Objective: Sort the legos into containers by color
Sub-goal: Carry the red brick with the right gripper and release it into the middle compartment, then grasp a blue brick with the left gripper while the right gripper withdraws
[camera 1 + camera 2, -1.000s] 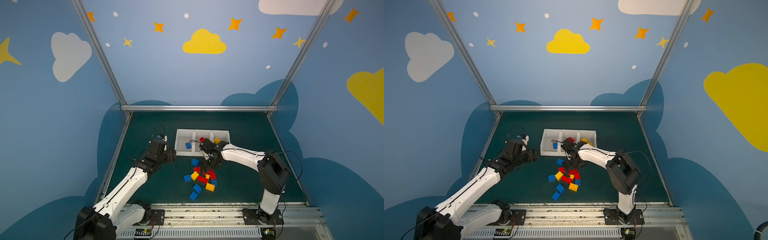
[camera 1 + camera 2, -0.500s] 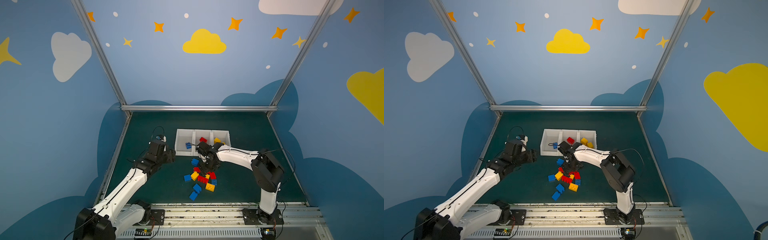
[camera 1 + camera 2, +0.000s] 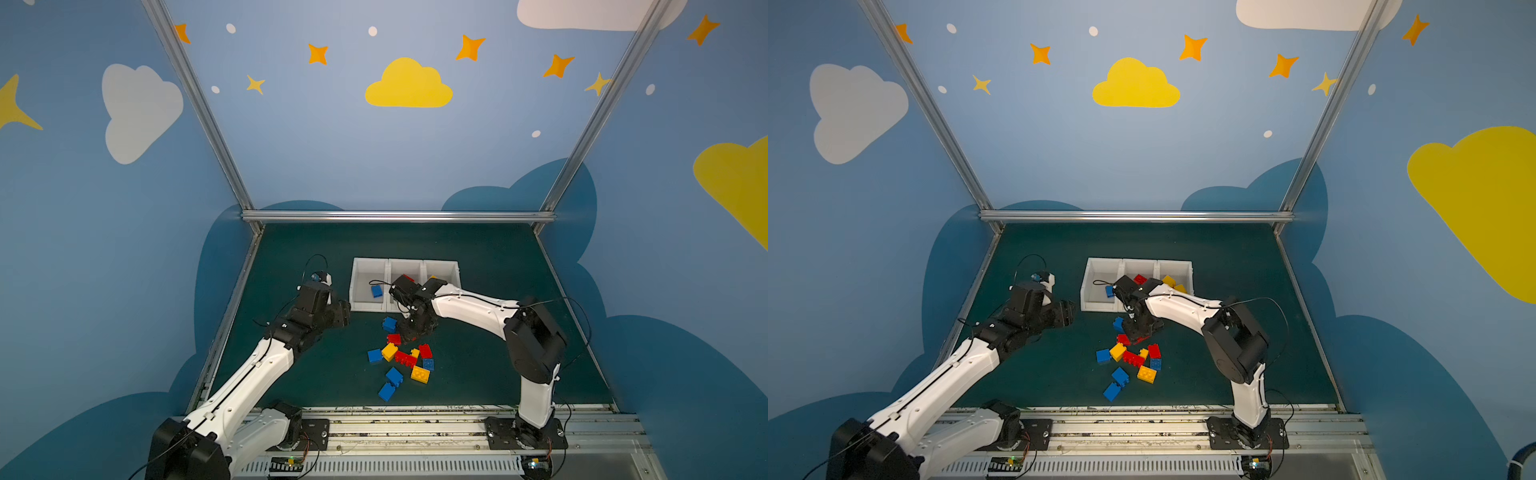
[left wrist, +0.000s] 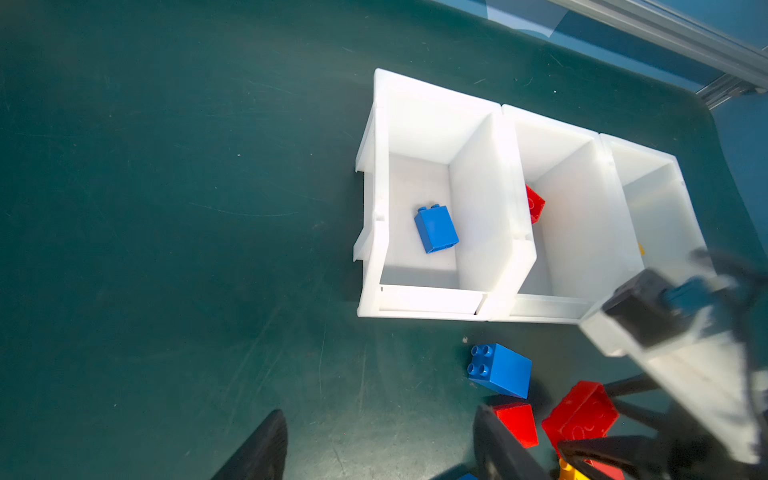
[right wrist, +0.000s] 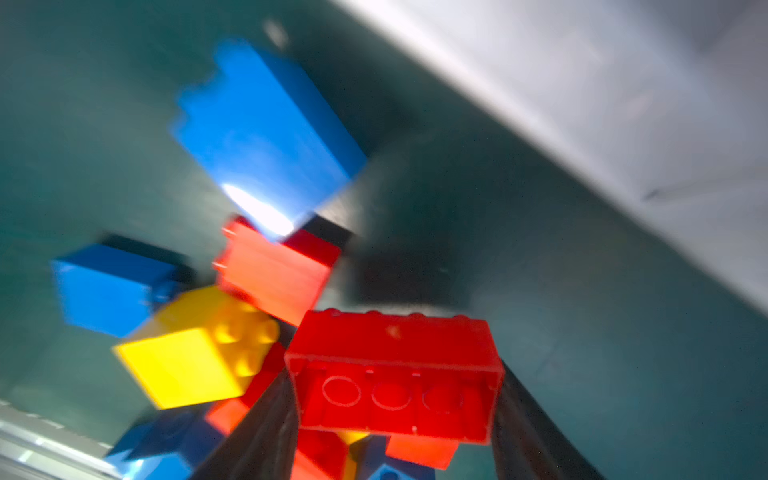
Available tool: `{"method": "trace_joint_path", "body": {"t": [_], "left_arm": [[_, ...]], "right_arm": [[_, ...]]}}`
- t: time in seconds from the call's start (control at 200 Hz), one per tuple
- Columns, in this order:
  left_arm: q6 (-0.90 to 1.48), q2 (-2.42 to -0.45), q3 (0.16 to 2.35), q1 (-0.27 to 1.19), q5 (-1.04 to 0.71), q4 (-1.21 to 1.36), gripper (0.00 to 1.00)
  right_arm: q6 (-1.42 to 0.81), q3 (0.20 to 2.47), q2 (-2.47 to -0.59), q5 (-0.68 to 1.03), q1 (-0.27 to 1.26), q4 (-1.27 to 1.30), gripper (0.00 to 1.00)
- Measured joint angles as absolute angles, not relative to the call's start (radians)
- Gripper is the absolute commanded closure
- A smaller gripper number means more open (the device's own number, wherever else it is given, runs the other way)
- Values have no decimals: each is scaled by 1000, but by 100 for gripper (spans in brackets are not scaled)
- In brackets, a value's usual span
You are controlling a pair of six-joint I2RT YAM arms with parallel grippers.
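The right gripper (image 5: 395, 415) pinches a long red brick (image 5: 390, 353) at the far edge of the pile (image 3: 405, 357), likely bound for the middle bin (image 4: 548, 308), which holds red. The left gripper (image 4: 378, 449) hovers spread and empty.

Motion smeared the right wrist view: the blue brick (image 5: 266, 133), the yellow brick (image 5: 195, 349) and the bin wall (image 5: 582, 104) had no crisp edges, and the right fingers (image 5: 257, 432) beside the red brick (image 5: 392, 374) ran off the edge. In the left wrist view the left fingers (image 4: 259, 449) were cut off too. A red piece (image 4: 534, 203) sat half behind a wall of the middle bin (image 4: 582, 208), and the right arm (image 4: 685, 353) was a blur across the front of the last bin (image 4: 660, 199). In both top views the right gripper (image 3: 407, 336) had its fingers hidden by its own body.
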State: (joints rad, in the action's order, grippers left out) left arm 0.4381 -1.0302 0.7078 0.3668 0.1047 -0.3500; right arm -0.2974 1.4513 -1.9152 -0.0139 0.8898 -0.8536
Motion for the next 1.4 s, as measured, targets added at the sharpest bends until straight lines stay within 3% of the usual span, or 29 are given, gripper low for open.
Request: {"method": "trace_joint_path", "body": {"t": [0.185, 0.375, 0.491, 0.571, 1.397], "left_arm": [[448, -1015, 684, 366, 101, -345, 29], [458, -1000, 662, 366, 94, -345, 29], [461, -989, 654, 366, 85, -344, 29], [464, -986, 651, 366, 78, -343, 29], [464, -1030, 647, 367, -14, -312, 28]], "right_arm": [[-220, 1686, -1935, -36, 856, -891, 46], [-167, 1891, -2070, -51, 782, -912, 43], [-153, 1950, -2157, -52, 749, -937, 24], [-151, 1967, -2196, -57, 735, -955, 20], [-152, 1955, -2123, -59, 737, -982, 19]]}}
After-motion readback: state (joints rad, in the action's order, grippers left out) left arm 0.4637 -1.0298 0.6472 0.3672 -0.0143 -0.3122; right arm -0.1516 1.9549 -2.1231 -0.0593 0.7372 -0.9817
